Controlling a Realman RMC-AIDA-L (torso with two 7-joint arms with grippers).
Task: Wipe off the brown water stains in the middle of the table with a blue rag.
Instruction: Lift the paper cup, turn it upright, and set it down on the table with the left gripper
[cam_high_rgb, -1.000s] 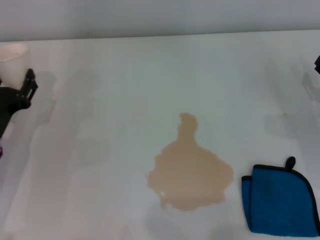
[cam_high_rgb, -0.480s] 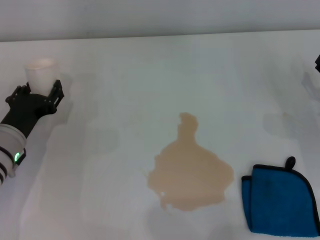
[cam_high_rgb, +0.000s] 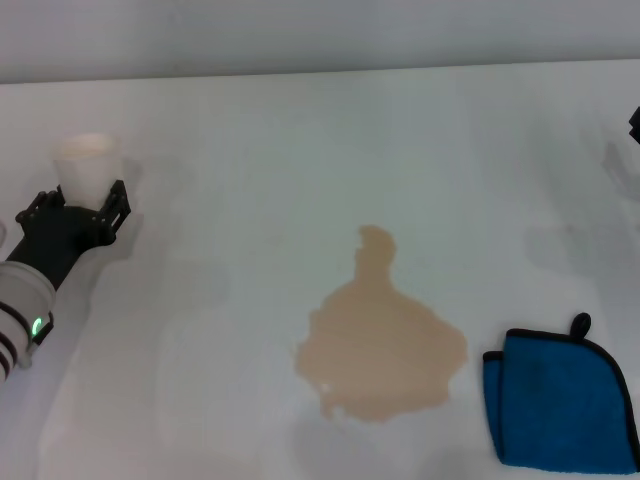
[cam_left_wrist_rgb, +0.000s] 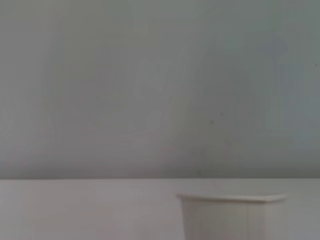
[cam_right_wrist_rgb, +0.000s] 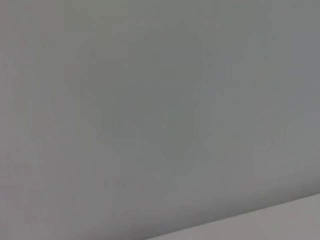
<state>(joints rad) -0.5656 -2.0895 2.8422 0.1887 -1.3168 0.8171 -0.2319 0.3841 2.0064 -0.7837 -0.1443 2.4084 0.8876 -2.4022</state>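
Observation:
The brown water stain (cam_high_rgb: 380, 345) is a tan puddle with a narrow neck, lying in the middle of the white table (cam_high_rgb: 260, 140). The blue rag (cam_high_rgb: 560, 400), folded, with black edging and a loop, lies flat just to the right of the stain, near the front edge. My left gripper (cam_high_rgb: 78, 202) is far left, away from both, with its fingers closed around the base of a pale paper cup (cam_high_rgb: 88, 163). The cup also shows in the left wrist view (cam_left_wrist_rgb: 232, 217). Only a black bit of my right arm (cam_high_rgb: 634, 125) shows at the right edge.
A grey wall runs behind the table's far edge (cam_high_rgb: 320, 70). The right wrist view shows only that wall and a strip of table (cam_right_wrist_rgb: 280, 225).
My left gripper has come in from the left edge with the paper cup, moving right and then slightly nearer. The stain, the rag and the right arm have not moved.

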